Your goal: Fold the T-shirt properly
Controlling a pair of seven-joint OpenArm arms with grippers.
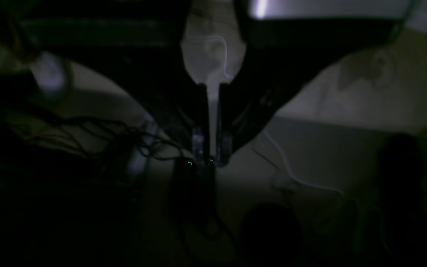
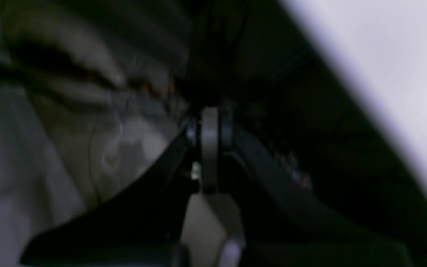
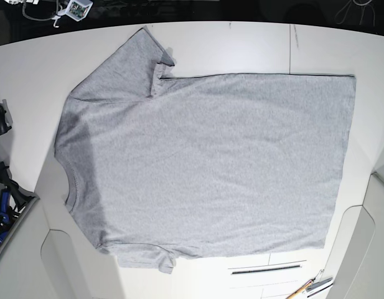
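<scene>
In the left wrist view, we see the left tool (image 1: 214, 157) with its fingers slightly apart, a thin slit between them. In the right wrist view, we find the right tool (image 2: 217, 126) pressed together beside the blurred pale table edge. In the base view, we have the grey T-shirt (image 3: 216, 156) spread flat on the white table (image 3: 241, 47), its neckline towards the left

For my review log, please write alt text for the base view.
A grey T-shirt lies spread out, unfolded, on a white table, neckline toward the left, one sleeve pointing up. Pens lie near the bottom right corner.
</scene>
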